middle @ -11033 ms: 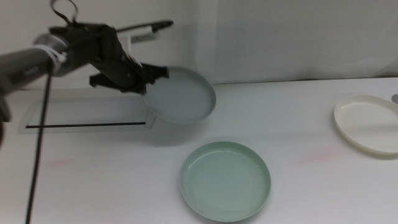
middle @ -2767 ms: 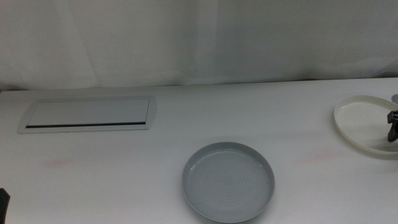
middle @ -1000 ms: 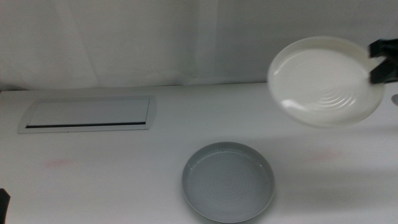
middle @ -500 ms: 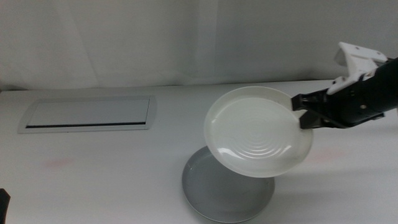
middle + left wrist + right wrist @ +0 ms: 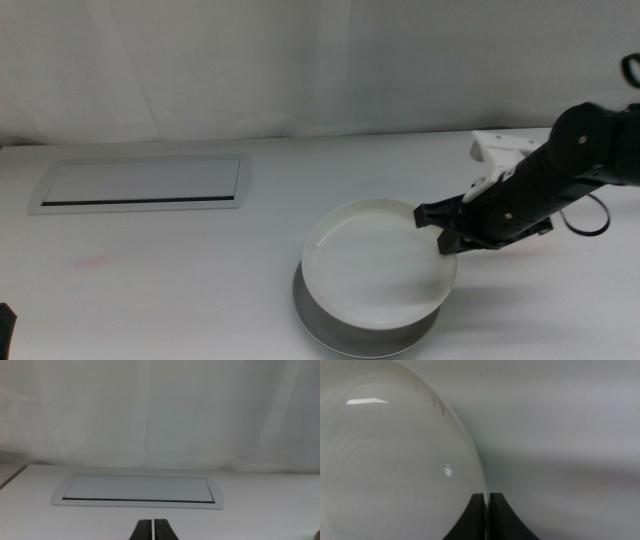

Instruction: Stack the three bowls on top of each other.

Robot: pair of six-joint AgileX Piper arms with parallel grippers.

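The cream-white bowl (image 5: 375, 262) hangs slightly tilted just over the grey bowl (image 5: 360, 343), covering most of it; I cannot tell whether they touch. My right gripper (image 5: 441, 226) comes in from the right and is shut on the cream-white bowl's right rim. In the right wrist view its jaws (image 5: 487, 506) pinch that rim (image 5: 395, 460). The pale mint green bowl is hidden from view. My left gripper (image 5: 152, 529) is shut and empty, waiting at the near left of the table.
A flat white rectangular panel with a dark slot (image 5: 140, 182) lies at the back left of the white table; it also shows in the left wrist view (image 5: 137, 490). A white curtain backs the table.
My right gripper has carried the cream-white bowl from the table at the right up and leftward to just above the grey bowl. The left arm has moved to the near left.
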